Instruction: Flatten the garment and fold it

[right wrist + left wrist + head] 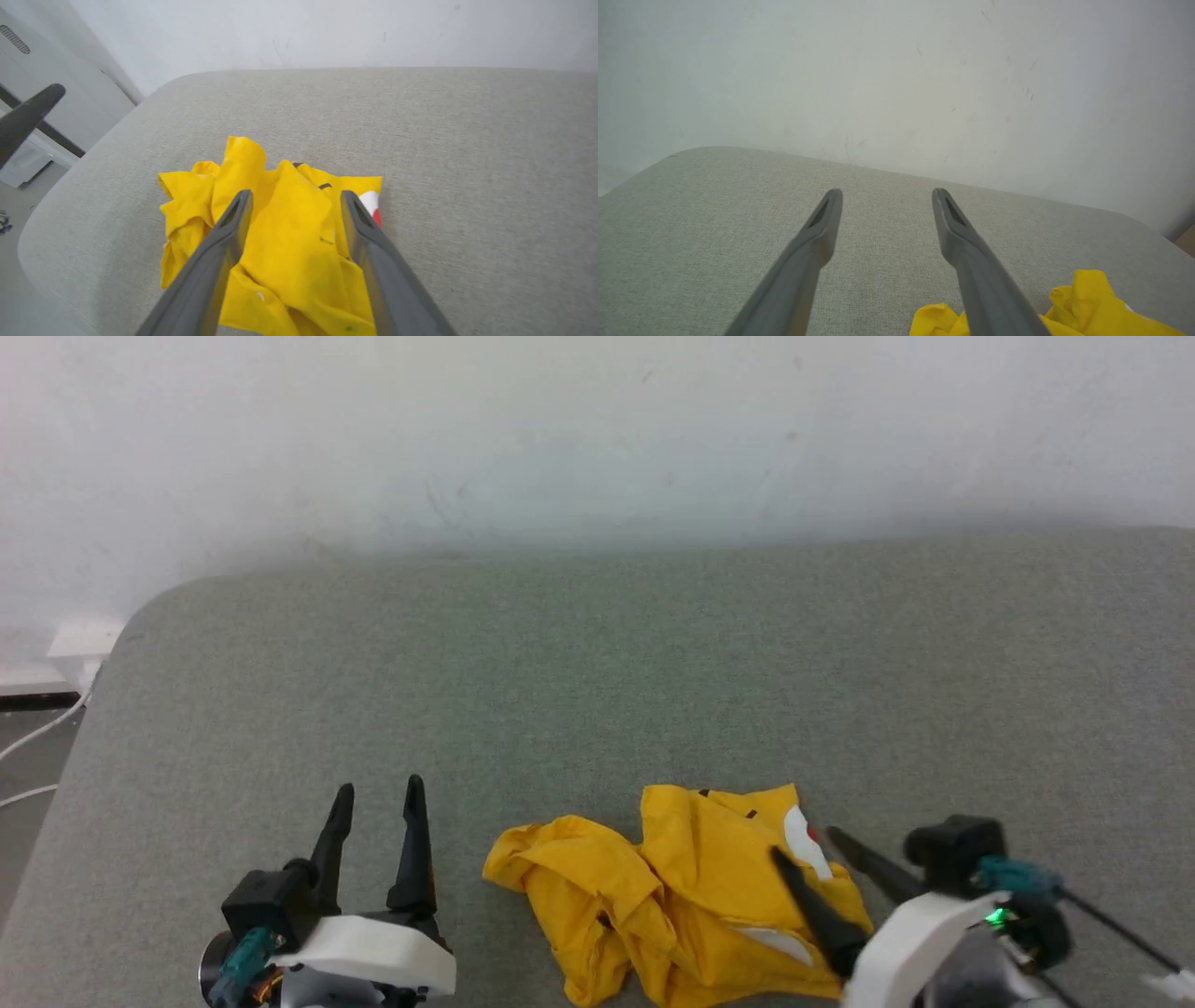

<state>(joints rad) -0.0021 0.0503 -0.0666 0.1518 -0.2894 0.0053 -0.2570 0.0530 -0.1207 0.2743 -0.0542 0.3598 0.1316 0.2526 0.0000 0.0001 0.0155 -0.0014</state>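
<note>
Yellow garment (686, 887) — right jaws wide above it.

Crumpled garment (681, 896) on grey, seemingly upholstered surface (597, 691)

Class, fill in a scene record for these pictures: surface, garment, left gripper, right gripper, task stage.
surface: grey fabric top, pale wall behind
garment: yellow T-shirt, crumpled in a heap near the front edge, white and red print partly showing
left gripper: open, left of the garment, apart from it
right gripper: open, fingers over the garment, gripping nothing
task stage: not yet flattened or folded
</note>
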